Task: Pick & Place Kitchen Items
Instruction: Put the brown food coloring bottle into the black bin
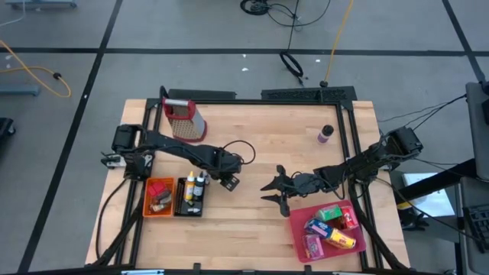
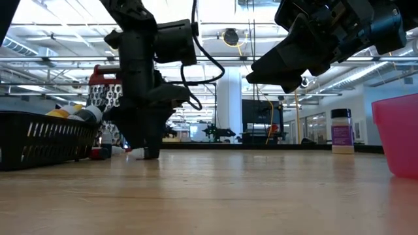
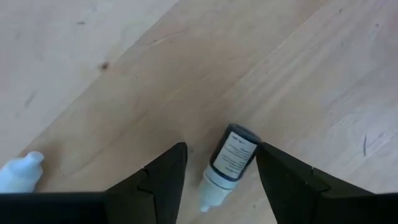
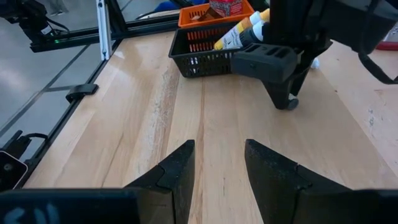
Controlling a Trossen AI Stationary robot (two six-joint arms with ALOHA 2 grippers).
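Right under our left wrist camera lay a small dark bottle [image 3: 231, 155] with a white cap, on its side on the bare wooden table [image 1: 252, 130], sitting between the two spread fingers of the left gripper [image 3: 221, 171] but not pinched yet, as far as we could tell. A second white-tipped bottle [image 3: 18, 173] lay off to one side of it. Our take was that the step in hand was grabbing that dark bottle, so the smart play looked like coming straight down, keeping the body centred between the fingers, and closing across its label rather than the cap, since a round thing lying flat probably rolls if one finger hits first. Going left to right on the table from above: the orange bin [image 1: 158, 197] and black basket [image 1: 189, 197] with bottles already in it sat just beside the left gripper, so the carry looked short, though the basket wall was close enough to clip. The red-topped grater [image 1: 183, 118] stood farther back, out of the way. Middle of the table was open wood, plenty of room. Our right gripper [image 1: 276, 191] hung above that open stretch with its fingers apart and holding nothing, near the pink tray [image 1: 299, 233] of coloured cartons, and a purple-labelled bottle [image 1: 325, 134] stood alone toward the far right edge.
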